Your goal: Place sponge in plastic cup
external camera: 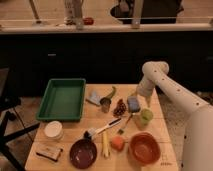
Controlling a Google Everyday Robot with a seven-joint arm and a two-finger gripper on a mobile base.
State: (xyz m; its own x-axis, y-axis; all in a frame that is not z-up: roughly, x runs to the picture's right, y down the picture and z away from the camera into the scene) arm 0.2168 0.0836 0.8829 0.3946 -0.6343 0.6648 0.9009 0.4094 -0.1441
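Note:
The blue sponge point(133, 104) lies flat on the wooden table point(165, 159), right of centre. The light-green plastic cup point(145, 117) stands upright just in front of it and to its right, close by. My gripper point(138, 96) hangs from the white arm just to the right of the sponge. I cannot tell whether it touches the sponge.
A dark metal cup point(105, 104), grapes point(120, 108) and a grey-blue wedge point(94, 97) lie left of the sponge. A green tray point(62, 99) is at the far left. An orange bowl point(145, 148), an orange block point(118, 143), a brush point(102, 130) and a dark bowl point(83, 153) lie in front.

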